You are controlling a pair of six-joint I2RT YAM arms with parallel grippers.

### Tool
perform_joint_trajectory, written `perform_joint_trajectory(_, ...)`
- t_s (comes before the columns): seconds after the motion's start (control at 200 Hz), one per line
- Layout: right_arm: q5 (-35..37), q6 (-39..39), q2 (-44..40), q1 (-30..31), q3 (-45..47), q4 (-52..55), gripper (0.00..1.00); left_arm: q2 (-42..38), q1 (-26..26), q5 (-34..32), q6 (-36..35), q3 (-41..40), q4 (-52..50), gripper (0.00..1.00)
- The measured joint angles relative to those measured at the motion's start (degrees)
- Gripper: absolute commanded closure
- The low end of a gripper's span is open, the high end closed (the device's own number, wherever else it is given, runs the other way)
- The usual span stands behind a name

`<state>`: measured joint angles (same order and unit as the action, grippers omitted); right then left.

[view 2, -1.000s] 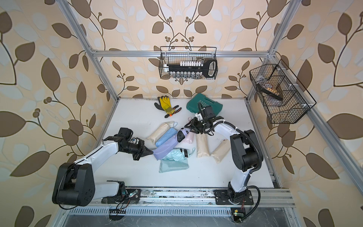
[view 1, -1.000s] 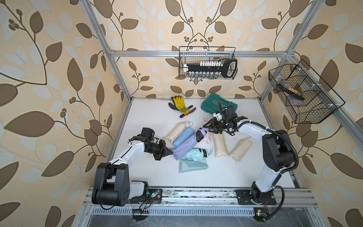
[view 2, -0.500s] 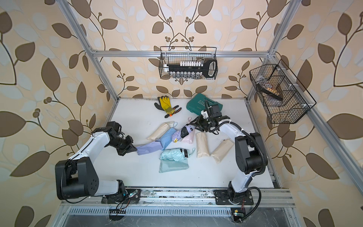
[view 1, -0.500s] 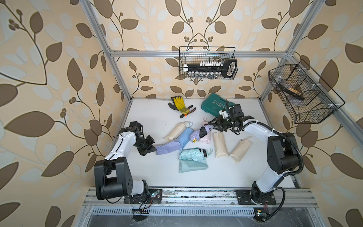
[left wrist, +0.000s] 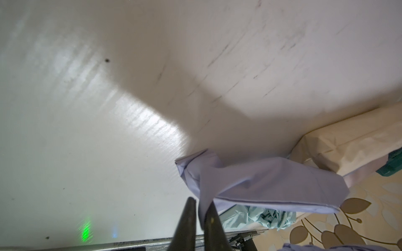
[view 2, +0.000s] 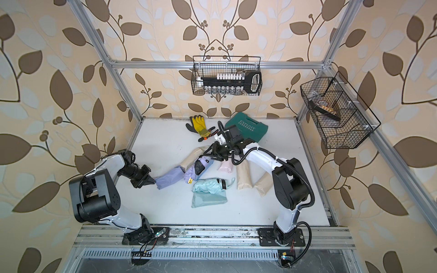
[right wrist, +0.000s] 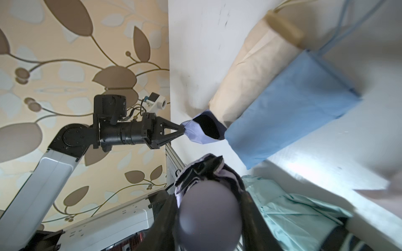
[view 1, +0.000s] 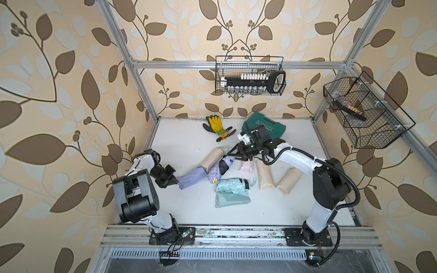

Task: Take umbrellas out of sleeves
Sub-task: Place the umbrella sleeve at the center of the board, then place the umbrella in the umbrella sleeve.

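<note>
White tabletop (view 1: pixel 189 146). Holds left gripper (view 1: pixel 176 181) low at 9 o'clock, fingers (left wrist: pixel 188 219) narrow, pinching lilac sleeve (view 1: pixel 192 176); crooks right gripper (view 1: pixel 231 156) over centre, clamped on lilac umbrella (view 1: pixel 212 173). Reads "EXPLOIT" on green case (view 1: pixel 267 126) at 1 o'clock.

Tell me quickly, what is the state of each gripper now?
Left gripper: closed on the lilac sleeve.
Right gripper: closed on the lilac umbrella.

Walls (view 1: pixel 71 71): beige, brown leaf pattern
Bench (view 1: pixel 189 141): white
Gloves (view 1: pixel 216 124): yellow, black
Tool case (view 1: pixel 267 124): dark green
Leftmost sleeve (view 1: pixel 190 177): lilac
Gripped umbrella (view 1: pixel 212 175): lilac, black strap
</note>
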<state>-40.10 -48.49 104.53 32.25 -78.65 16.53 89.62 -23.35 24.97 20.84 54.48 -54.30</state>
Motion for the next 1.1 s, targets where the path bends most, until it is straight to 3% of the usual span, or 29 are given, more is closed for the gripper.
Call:
perform_joint_trajectory(0.1,0.0,-0.8,3.5,3.7,-2.7,0.0,0.83,-0.2,0.0,-0.5,0.2,0.1,-0.1,0.27)
perform_joint_trajectory(0.24,0.1,-1.6,9.0,7.3,-7.3,0.7,0.84,-1.8,-0.4,-1.5,0.7,0.1,-0.6,0.01)
perform_joint_trajectory(0.565,0.7,-1.9,17.8,11.7,-15.2,1.5,0.84,-10.5,-0.3,-1.7,0.6,0.0,-1.5,0.01)
perform_joint_trajectory(0.855,1.0,-2.3,22.3,13.9,-17.8,1.9,0.84,-13.4,0.4,-1.7,0.7,0.0,-1.9,0.01)
perform_joint_trajectory(0.975,0.9,-3.0,24.0,14.4,-19.1,2.1,0.8,-15.2,1.2,-1.2,1.0,-0.7,-1.7,0.01)
perform_joint_trajectory(1.1,1.0,-3.6,25.9,14.9,-21.4,2.1,0.66,-16.4,1.8,-0.6,1.6,-0.9,-1.9,0.01)
